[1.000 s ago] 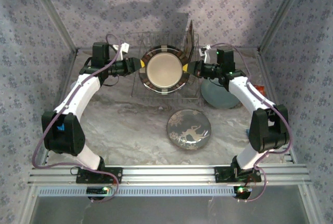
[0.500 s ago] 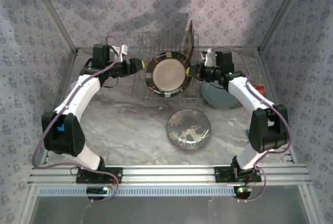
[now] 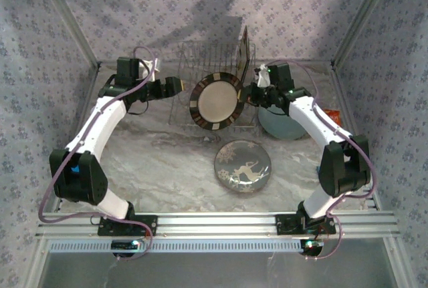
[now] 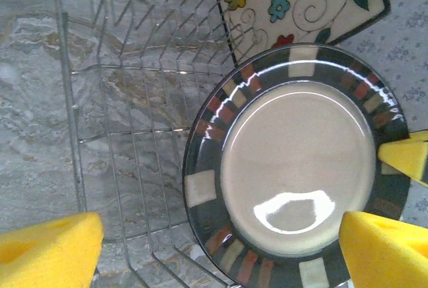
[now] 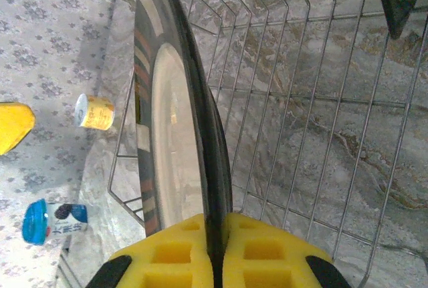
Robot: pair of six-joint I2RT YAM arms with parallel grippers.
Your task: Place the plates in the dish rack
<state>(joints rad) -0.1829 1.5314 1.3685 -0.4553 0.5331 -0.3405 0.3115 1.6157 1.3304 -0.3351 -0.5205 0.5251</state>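
Two pincers flank a brown-rimmed plate held up over the wire dish rack. The right pincer has its yellow pads clamped together on the plate's rim. The left pincer, just beside the plate's opposite edge, has its pads spread wide apart. Behind the right pincer, a flowered square plate stands in the rack.

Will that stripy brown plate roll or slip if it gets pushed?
It might roll: the brown-rimmed plate is round and held up in the right gripper. Its shiny glaze looks slippery. It seems stiff ceramic, so probably breakable.
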